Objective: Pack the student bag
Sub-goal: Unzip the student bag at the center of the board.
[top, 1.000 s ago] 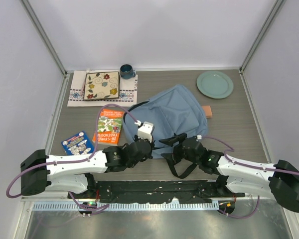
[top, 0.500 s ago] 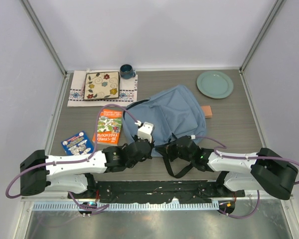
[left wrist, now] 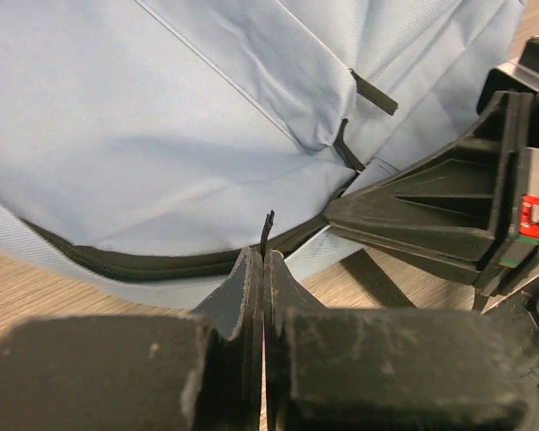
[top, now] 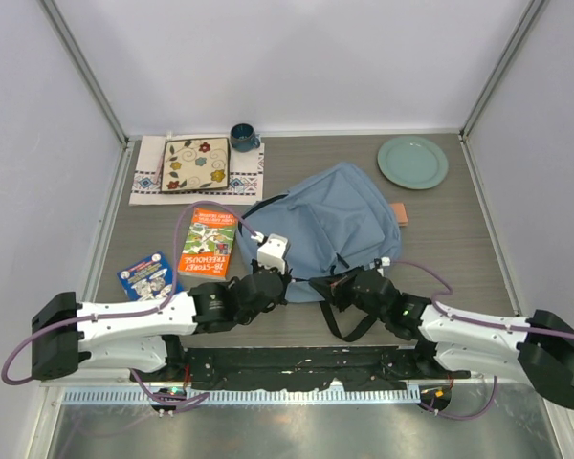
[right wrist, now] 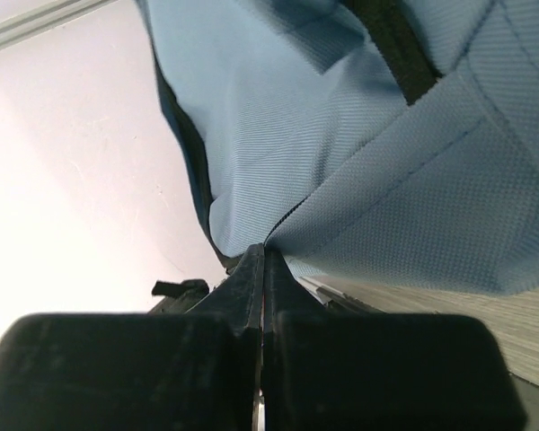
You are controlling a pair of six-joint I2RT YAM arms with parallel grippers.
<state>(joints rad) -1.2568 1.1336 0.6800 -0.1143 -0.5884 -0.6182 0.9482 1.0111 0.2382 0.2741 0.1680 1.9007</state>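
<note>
Student bag (top: 330,220) is seen from above lying flat near the middle of the table (top: 478,239). Nothing is judged to be packed yet: an orange book (top: 208,242) and a blue book (top: 148,275) are left on the table to its left, the orange one just beside it. The left gripper (top: 275,279) and the right gripper (top: 333,287) are both found at the bag's near edge. A green plate (top: 412,162), a mug (top: 244,137) and a patterned tray (top: 195,164) on a cloth (top: 145,177) are set along the far side, out of the way.

From the left wrist, the jaws are seen pressed together on a thin black tab (left wrist: 268,229), judged to be the zipper pull. The zipper (left wrist: 135,265) is shown closed, so opening the bag is judged to be the step in hand.

From the right wrist, the jaws are seen closed on a fold of the blue fabric, seemingly so that the bag is steadied against the pull. A black strap (right wrist: 391,45) is laid across the fabric above, clear of the grip.
</note>
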